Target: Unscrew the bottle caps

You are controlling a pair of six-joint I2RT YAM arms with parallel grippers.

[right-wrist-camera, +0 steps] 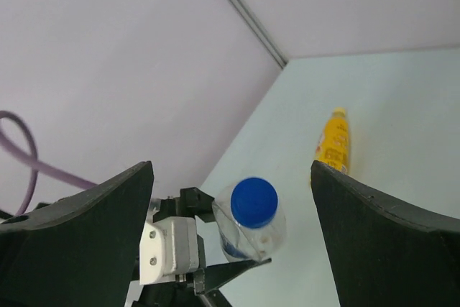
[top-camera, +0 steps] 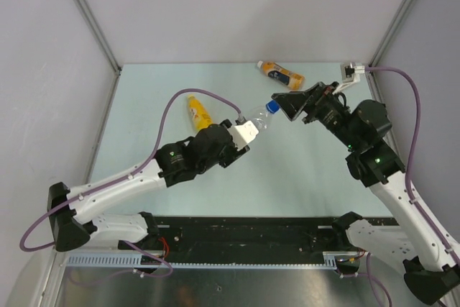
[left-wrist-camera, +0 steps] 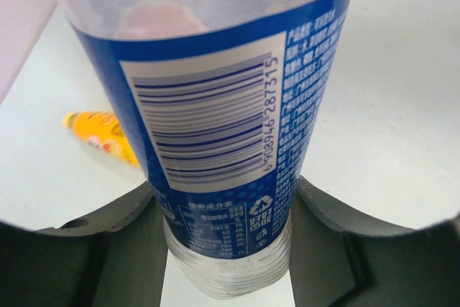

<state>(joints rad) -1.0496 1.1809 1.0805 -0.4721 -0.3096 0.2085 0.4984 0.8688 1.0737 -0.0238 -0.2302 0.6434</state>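
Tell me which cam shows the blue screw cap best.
Right wrist: the round blue plastic screw cap sits large, facing the lens. Top external shows only a small blue dot. Left wrist: the clear plastic bottle, no blue cap.

You have three small plastic bottles (clear blue-labelled (top-camera: 256, 121), yellow (top-camera: 198, 113), orange (top-camera: 284, 74)), three round screw caps (blue (top-camera: 272, 106), yellow (top-camera: 191, 96), white (top-camera: 260, 65)) and two black two-finger grippers, left (top-camera: 246, 131) and right (top-camera: 287, 103).
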